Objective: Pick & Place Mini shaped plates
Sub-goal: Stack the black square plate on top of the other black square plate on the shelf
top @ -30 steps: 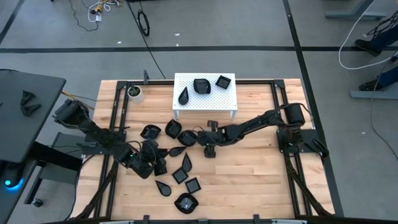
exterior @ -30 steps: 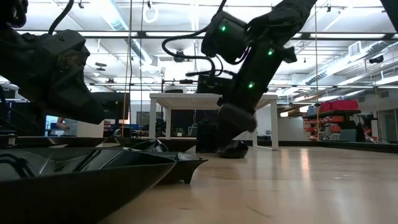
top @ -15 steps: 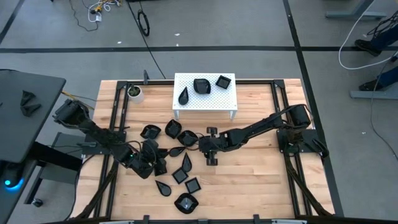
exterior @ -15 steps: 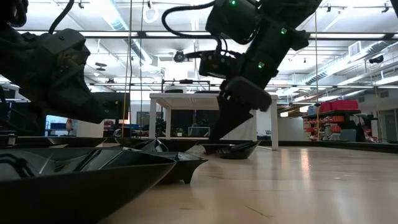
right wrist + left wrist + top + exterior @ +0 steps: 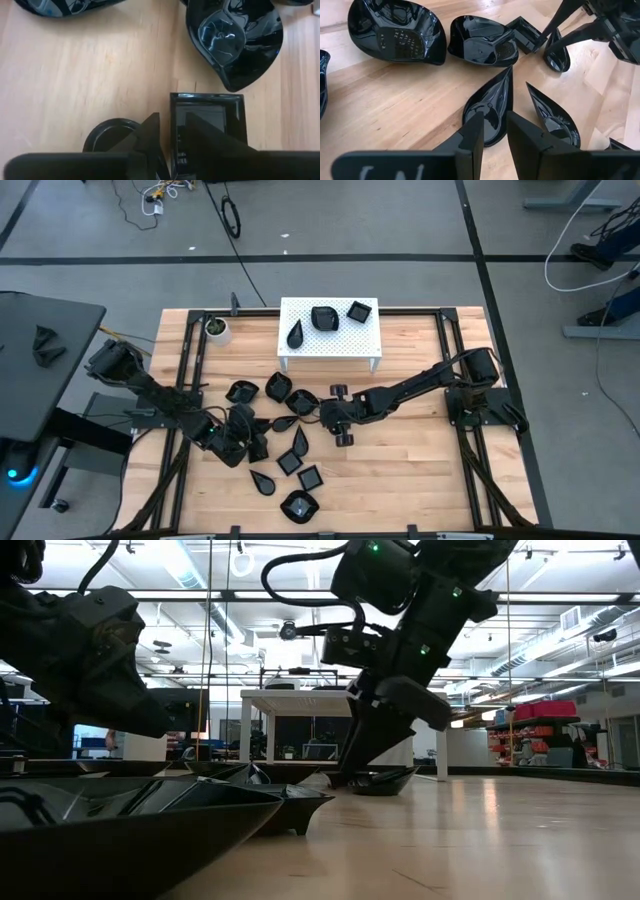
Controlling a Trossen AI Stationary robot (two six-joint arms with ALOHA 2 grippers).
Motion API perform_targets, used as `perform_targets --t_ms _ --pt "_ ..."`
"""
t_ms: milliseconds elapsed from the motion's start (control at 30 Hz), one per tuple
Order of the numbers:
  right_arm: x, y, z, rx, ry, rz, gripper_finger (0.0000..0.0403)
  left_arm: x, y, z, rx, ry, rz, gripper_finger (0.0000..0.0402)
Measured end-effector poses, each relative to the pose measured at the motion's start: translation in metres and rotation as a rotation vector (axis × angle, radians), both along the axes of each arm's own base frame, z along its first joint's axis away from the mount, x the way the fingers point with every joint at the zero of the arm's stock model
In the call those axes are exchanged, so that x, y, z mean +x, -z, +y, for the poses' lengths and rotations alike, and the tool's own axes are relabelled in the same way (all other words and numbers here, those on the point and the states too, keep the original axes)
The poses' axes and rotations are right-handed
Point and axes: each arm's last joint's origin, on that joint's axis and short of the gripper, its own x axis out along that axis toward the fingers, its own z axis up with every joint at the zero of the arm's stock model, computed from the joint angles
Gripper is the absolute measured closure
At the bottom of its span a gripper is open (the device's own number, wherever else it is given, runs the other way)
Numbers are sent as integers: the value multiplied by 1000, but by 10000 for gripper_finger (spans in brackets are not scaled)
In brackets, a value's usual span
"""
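Several glossy black mini shaped plates [image 5: 290, 442] lie loose on the wooden table, and three more sit on a white perforated stand [image 5: 371, 340]. My right gripper [image 5: 172, 131] is open at the table's middle, one finger on either side of a square plate's rim [image 5: 173, 112]. That plate [image 5: 385, 780] rests on the wood. My left gripper [image 5: 495, 131] is open by a narrow gap at the near left. It is low over the round end of a teardrop plate [image 5: 490, 100] that lies flat on the table. My right gripper comes slanting down from the table's right, one finger inside the square plate and one outside its rim. Gaps show on both sides of the rim, and I cannot tell whether a fingertip touches the plate. My left gripper's tips hide the teardrop plate's round end, so I cannot tell whether they touch it.
A teardrop plate [image 5: 107, 132] and a lobed plate [image 5: 232, 35] lie close to my right gripper. A white cup with a green plant [image 5: 216, 328] stands at the far left. Dark frame rails [image 5: 452, 350] run along the table's sides. Bare wood [image 5: 400, 470] lies at the near right.
My right gripper has shifted a little toward the table's near edge, rolled slightly and opened. The plate beneath it now shows lying on the table.
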Motion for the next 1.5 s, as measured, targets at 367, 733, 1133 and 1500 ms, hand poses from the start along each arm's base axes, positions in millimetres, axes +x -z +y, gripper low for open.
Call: perform_targets --t_ms 367,733,1133,1500 --pt "-3 4 -1 -17 -22 21 349 0 0 0 0 0 0 314" --pt "-11 17 -2 -65 -38 4 343 0 0 0 -1 -1 0 314" --pt "-28 -36 19 -122 -56 -112 399 0 0 0 -4 -1 -3 314" --pt "-84 -165 16 -137 -140 -521 398 0 0 0 1 -5 -9 314"
